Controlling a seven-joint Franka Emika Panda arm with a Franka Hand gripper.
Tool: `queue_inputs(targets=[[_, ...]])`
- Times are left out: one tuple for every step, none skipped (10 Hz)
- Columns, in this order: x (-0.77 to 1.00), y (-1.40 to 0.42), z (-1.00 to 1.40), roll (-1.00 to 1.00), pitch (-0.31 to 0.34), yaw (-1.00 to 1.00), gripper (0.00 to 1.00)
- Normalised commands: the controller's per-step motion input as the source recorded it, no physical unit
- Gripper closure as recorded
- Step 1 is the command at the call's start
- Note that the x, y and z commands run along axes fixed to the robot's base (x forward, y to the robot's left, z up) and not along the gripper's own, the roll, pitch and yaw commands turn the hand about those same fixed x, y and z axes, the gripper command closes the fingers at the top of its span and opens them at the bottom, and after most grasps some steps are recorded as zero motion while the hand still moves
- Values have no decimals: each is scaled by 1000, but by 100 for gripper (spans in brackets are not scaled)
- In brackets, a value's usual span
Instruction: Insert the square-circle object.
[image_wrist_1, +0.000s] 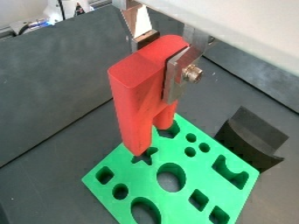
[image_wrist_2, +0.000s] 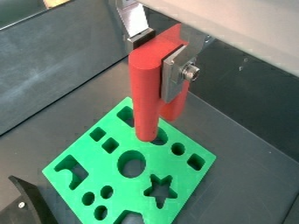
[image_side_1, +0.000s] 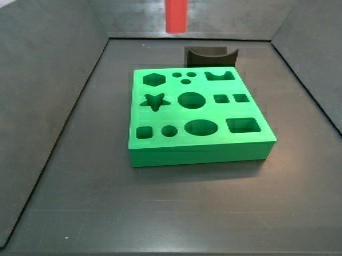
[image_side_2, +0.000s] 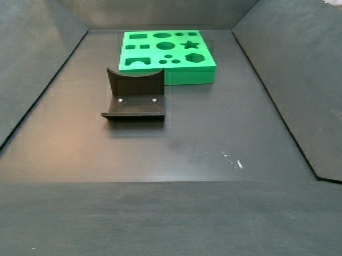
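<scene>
While the square-circle object (image_wrist_1: 142, 94) is pinched in the tool (image_wrist_1: 173, 79) above the green block (image_side_1: 198, 117) near the tabletop's (image_side_1: 160, 200) far edge, alignment and lowering are judged next.

The gripper (image_wrist_1: 160, 70) has flat silver metal fingers (image_wrist_1: 177, 74). One shiny plate has a small round screw on its side, seen in both wrist views. Above the plates sits a pale grey and white body. The gripper (image_wrist_2: 163, 72) looks the same there: silver plate, little screw.
</scene>
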Motion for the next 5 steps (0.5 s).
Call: queue_inputs(targets=[[-194,0,0,0,-54,-17,100],[-194,-157,-31,0,-51,-251,100],[0,-226,-214,-23,-70,-900,100],[0,-237,-251,-27,-139,-906,100],[-40,-251,-340,-49,-217,-871,100]])
